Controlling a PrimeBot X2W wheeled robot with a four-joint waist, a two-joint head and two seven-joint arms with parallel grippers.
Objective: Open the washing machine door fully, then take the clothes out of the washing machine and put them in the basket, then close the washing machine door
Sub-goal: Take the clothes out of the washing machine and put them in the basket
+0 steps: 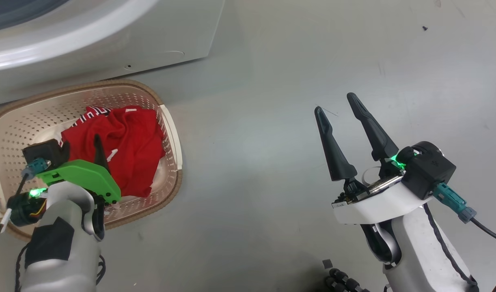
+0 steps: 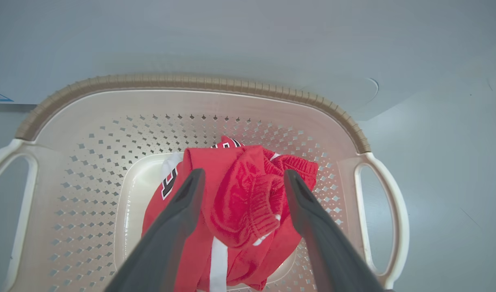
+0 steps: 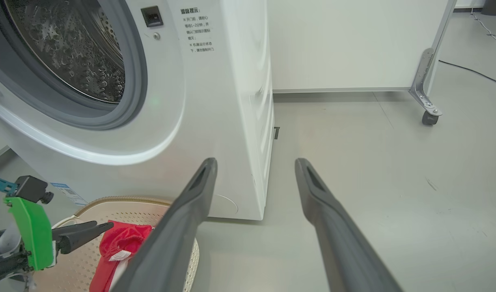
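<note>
our left gripper (image 2: 244,174) holds its fingers apart above the crumpled red jersey (image 2: 248,219), which lies loose in the cream perforated basket (image 2: 191,81). our right gripper (image 1: 335,103) hovers spread and empty, likely free for the door of the white washing machine (image 3: 215,101) beyond.

Bare floor (image 1: 272,162) open right of the basket (image 1: 110,84), washing machine (image 1: 110,52) just beside its far rim, clothes (image 1: 126,146) heaped in its middle, left gripper (image 2: 244,175) spread wide above them, drum (image 3: 69,52) mouth unblocked
</note>
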